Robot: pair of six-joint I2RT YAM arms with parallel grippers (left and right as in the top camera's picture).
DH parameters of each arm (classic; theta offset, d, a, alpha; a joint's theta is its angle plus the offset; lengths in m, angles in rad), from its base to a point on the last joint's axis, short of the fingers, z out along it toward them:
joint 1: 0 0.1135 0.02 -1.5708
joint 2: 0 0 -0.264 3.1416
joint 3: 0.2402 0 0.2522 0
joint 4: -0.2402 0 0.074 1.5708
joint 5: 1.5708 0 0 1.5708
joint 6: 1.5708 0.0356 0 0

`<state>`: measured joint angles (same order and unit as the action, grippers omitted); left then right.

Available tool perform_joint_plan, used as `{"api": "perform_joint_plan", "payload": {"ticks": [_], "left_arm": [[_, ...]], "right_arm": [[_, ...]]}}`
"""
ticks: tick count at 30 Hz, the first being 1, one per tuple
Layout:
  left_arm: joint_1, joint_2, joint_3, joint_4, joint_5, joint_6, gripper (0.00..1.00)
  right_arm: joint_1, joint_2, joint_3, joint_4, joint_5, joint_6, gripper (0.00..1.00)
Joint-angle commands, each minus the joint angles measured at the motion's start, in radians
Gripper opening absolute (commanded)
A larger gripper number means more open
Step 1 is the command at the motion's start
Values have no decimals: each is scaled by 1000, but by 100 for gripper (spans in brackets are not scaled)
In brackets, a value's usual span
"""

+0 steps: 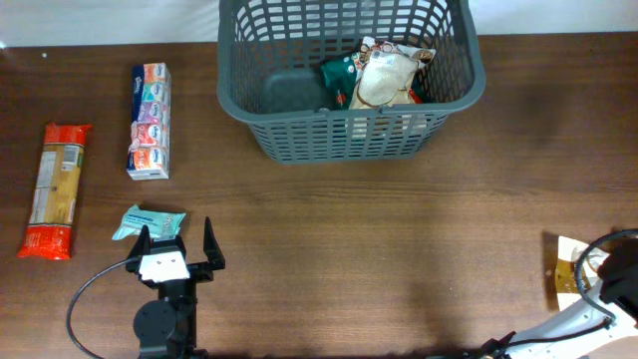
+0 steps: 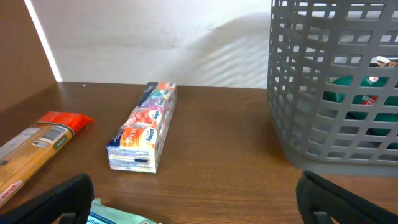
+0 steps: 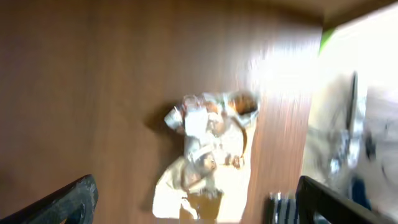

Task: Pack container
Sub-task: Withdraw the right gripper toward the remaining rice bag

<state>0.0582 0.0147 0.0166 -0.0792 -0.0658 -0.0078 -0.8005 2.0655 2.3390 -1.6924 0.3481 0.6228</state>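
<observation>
Overhead view is evenly lit and sharp. In the left wrist view a slatted shadow is thrown by the container (image 2: pixel 323 93) onto the white wall (image 2: pixel 155 43). Right wrist view is motion-blurred throughout; its right edge is washed out by glare.

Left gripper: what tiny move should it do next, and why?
Probably dip the left gripper down over the pale green packet. Its jaws stand open and empty, the packet lies well below its fingertips, and it is not yet in the container.
</observation>
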Motion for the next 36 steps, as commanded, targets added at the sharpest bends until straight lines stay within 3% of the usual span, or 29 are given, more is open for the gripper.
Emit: {"api": "perform_joint_plan", "payload": {"ticks": [1, 9, 26, 36], "left_arm": [[-3, -9, -7, 1, 11, -10, 99], [-3, -9, -7, 1, 10, -10, 99], [-3, -9, -7, 0, 10, -10, 99], [-3, -8, -7, 1, 11, -10, 99]], "right_arm": [[-31, -16, -117, -6, -77, 113, 99], [-40, -50, -339, -5, -64, 278, 99], [-45, -197, -365, -3, 50, 219, 100], [-45, -197, -592, 114, 49, 220, 99]]}}
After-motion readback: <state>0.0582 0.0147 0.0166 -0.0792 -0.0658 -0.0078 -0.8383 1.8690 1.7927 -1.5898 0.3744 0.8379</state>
